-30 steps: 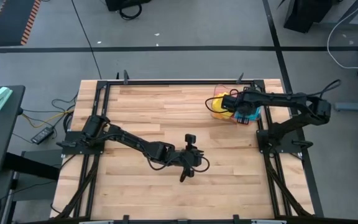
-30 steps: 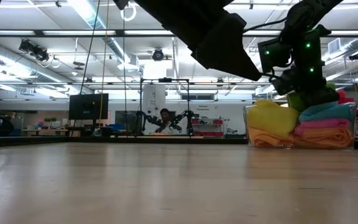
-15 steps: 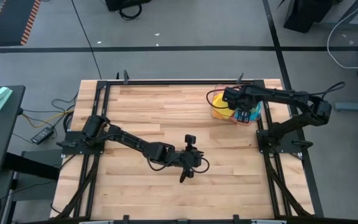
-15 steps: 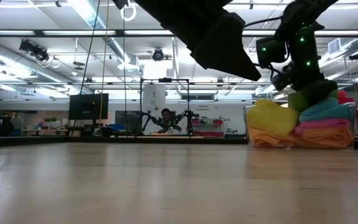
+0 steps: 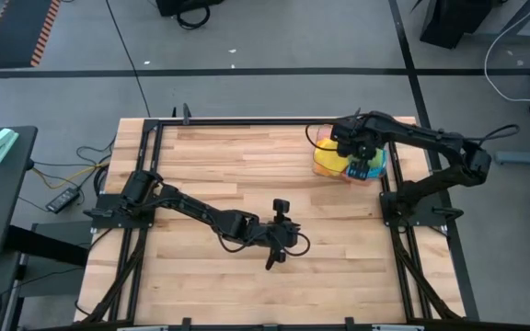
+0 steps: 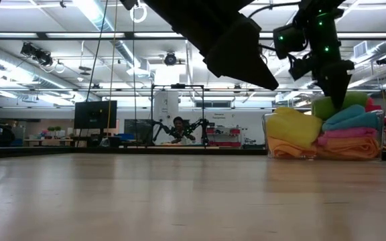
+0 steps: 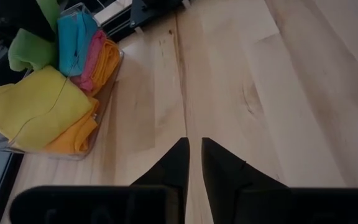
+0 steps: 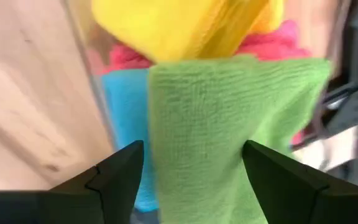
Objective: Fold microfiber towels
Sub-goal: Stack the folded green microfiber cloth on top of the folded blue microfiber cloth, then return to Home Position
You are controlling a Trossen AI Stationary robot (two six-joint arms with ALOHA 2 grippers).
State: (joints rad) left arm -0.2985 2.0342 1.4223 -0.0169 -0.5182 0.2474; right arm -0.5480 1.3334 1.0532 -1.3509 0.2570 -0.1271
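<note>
- Pale wooden plank table top (image 5: 247, 165), framed by a black metal rail; both dark arms are mounted at its sides.
- Left gripper (image 5: 271, 261), dark, two-fingered: it lies low over the middle of the near half of the table, well apart from the cloths. In the left wrist view its two fingers (image 7: 173, 165) stand almost together with only a thin slit between them, and nothing is held between them.
- Clear plastic bin (image 7: 107, 84), shallow, at the far right corner of the table, just beside the rail. It holds the whole pile of cloths.
- Yellow microfiber towel (image 7: 33, 109), loosely folded, on the side of the pile facing the table's middle; it bulges over the bin's rim in the low view (image 6: 293, 127).
- Orange microfiber towel (image 6: 300, 150), at the bottom of the pile, under the yellow one.
- Pink microfiber towel (image 6: 354, 132), a thin layer above the orange one.
- Blue microfiber towel (image 6: 354, 119), lying on the pink one.
- Green microfiber towel (image 8: 229, 124), on top of the pile at the bin's far side.
- Right gripper (image 5: 357, 152), dark, two-fingered: it hangs directly over the bin, pointing down at the pile. Its fingers (image 8: 120, 174) are spread wide, one to each side of the green cloth, which lies between them unclamped. I cannot tell whether the tips touch the fabric.
</note>
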